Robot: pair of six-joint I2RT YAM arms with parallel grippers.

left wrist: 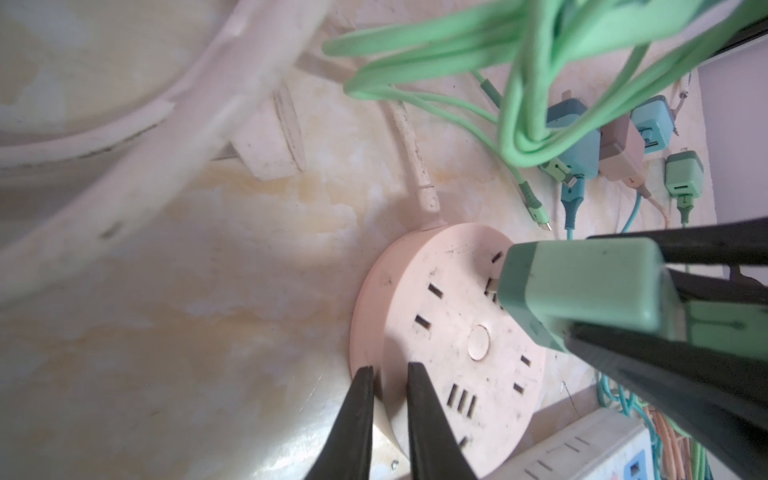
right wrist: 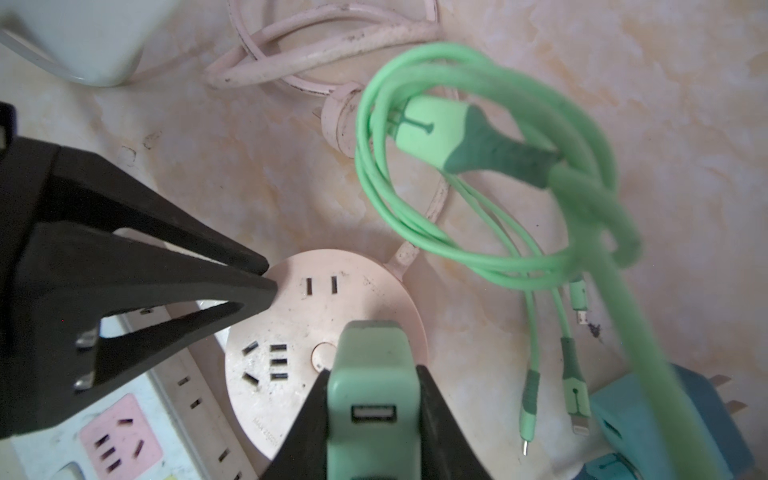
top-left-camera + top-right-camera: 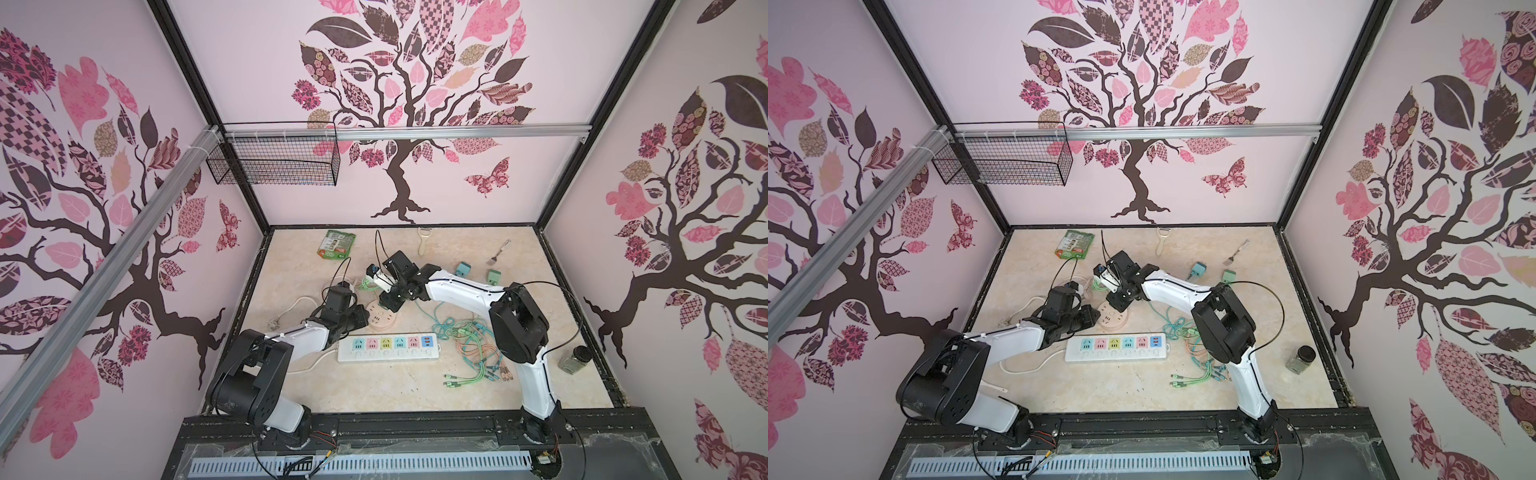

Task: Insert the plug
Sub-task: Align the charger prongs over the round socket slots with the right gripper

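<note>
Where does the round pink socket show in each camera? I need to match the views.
A top view: round pink socket mid-table, just beyond the long white power strip.
A top view: same spot.
Left wrist: mid-frame, with the green charger over its edge.
Right wrist: mid-frame, behind the charger.
Shared landmark: the white strip lying beside it, seen in all four.
</note>
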